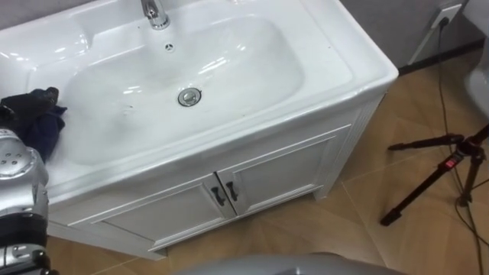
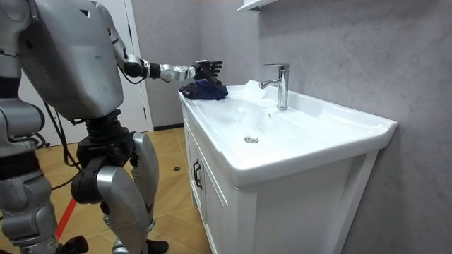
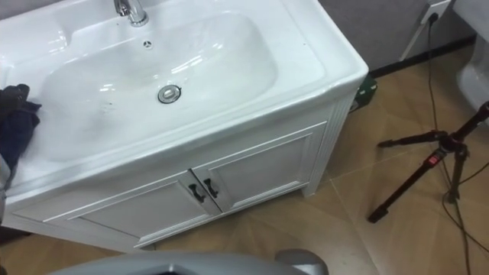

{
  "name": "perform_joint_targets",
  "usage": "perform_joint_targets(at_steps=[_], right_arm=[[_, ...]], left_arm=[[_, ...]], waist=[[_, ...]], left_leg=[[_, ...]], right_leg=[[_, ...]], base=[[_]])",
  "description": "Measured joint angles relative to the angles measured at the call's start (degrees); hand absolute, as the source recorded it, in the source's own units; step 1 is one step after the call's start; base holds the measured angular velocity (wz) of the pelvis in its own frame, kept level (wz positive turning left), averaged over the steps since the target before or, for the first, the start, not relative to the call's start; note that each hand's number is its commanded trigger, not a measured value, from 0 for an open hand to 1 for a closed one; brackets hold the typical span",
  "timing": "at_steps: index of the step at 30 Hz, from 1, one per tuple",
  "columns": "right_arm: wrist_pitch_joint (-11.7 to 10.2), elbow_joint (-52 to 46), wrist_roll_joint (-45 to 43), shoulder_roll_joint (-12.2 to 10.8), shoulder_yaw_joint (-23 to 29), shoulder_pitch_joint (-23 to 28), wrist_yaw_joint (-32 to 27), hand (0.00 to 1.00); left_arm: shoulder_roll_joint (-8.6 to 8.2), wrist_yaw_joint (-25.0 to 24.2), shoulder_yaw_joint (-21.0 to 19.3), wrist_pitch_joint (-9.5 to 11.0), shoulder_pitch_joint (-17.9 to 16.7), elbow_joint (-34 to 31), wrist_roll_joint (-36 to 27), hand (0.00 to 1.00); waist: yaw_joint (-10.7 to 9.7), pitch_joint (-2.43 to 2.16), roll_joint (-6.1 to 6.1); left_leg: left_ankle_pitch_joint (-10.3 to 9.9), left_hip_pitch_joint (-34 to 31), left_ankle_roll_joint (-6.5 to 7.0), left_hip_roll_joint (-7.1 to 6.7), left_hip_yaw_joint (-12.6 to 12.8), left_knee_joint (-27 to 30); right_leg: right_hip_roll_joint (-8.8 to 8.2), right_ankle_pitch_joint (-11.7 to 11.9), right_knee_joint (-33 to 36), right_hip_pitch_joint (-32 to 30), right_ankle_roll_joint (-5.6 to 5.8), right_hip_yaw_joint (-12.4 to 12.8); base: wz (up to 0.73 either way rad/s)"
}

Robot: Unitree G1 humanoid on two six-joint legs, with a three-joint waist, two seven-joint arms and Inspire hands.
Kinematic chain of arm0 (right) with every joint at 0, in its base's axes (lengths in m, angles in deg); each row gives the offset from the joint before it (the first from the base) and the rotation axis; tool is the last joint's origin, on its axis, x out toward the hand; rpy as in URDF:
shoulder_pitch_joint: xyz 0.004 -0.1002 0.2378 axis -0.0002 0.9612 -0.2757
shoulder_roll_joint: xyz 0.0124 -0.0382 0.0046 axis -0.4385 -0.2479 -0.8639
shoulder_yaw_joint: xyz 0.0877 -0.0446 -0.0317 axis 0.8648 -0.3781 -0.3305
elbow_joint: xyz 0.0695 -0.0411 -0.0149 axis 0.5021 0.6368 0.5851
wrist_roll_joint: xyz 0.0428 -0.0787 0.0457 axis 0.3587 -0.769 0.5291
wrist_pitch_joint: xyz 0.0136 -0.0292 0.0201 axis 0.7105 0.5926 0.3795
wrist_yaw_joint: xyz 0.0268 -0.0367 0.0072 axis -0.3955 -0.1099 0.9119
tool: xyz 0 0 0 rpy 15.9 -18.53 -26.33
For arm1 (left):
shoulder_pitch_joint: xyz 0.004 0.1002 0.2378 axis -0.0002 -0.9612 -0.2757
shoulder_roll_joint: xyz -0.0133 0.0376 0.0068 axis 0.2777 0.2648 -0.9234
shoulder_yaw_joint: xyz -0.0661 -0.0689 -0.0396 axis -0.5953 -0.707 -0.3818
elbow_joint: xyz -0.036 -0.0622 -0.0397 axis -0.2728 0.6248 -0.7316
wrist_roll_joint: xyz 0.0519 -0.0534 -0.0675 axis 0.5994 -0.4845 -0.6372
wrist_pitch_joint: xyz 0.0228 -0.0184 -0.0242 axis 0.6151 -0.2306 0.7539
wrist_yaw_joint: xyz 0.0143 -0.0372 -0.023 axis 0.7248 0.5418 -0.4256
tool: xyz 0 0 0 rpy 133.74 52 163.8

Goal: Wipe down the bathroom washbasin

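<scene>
I face a white cabinet (image 1: pixel 290 172) with two dark-handled doors. A brown wooden floor (image 1: pixel 359 229) runs under it. To the cabinet's right stands a black tripod (image 1: pixel 435 164). Behind the cabinet rises a grey wall (image 2: pixel 339 42).

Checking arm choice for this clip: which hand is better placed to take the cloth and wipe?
Left. The left hand hovers open just above the dark cloth on the left rim of the basin.

The silver left arm is stretched straight forward, and its black five-fingered left hand (image 2: pixel 207 68) is held with fingers loosely spread.
</scene>
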Motion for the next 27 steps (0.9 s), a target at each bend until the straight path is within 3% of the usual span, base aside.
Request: perform_joint_targets(at_steps=[5, 9, 12, 17, 22, 27], right_arm=[[0.0, 0.0, -0.1, 0.1, 0.1, 0.0, -0.2, 0.00], [-0.5, -0.1, 0.3, 0.0, 1.2, 0.4, -0.9, 0.00], [-1.0, -0.1, 0.5, -0.2, 1.1, 1.2, -2.6, 0.00], [-1.1, -0.3, -0.1, -0.8, 1.1, 2.8, -3.4, 0.00], [-1.5, -0.7, -0.1, -1.3, 1.0, 5.0, -3.3, 0.00], [-1.5, -2.4, 0.0, -1.9, 0.5, 6.6, -3.8, 0.00]], left_arm=[[-0.01, 4.9, -1.8, 0.2, 0.0, -4.4, 0.6, 0.00], [0.09, 10.7, -6.0, 2.7, 0.0, -11.3, 0.5, 0.00], [0.10, 15.5, -9.4, 4.9, 0.0, -14.9, 0.1, 0.00], [0.10, 21.3, -14.6, 6.1, -0.2, -16.1, 0.4, 0.00], [0.09, 24.6, -20.2, 7.4, -4.0, -18.3, 0.3, 0.00], [0.01, 28.0, -23.4, 8.1, -8.6, -20.1, 0.1, 0.00]], waist=[[0.3, 0.07, -0.24], [0.6, -0.01, -0.24], [2.3, -0.04, -0.22], [4.0, -0.14, -0.38], [6.6, -0.61, -0.91], [8.1, -0.60, -0.83]], left_leg=[[-0.1, -0.2, 0.16, 0.00, -0.1, -0.3], [-0.1, -0.1, 0.16, -0.02, -0.2, -0.4], [-0.1, 0.7, 0.16, -0.02, 0.0, -0.5], [-0.1, 1.0, 0.16, -0.13, -0.1, -0.5], [-0.1, 1.0, 0.16, -0.18, -0.1, -0.5], [-0.1, 0.4, 0.18, -0.51, -0.3, -0.4]], right_leg=[[-0.06, -0.4, 0.7, 0.0, 0.00, -0.2], [-0.08, -0.4, 0.7, 0.0, -0.02, -0.2], [0.07, -0.3, 0.6, -0.1, -0.09, 0.5], [0.12, -0.8, 0.9, -0.1, -0.02, 1.1], [0.03, -0.9, 0.7, 0.0, 0.18, 1.2], [-0.74, -1.1, 0.8, 0.2, 0.36, -0.7]], base=[[0.01], [-0.01], [-0.14], [-0.05], [0.00], [0.15]])
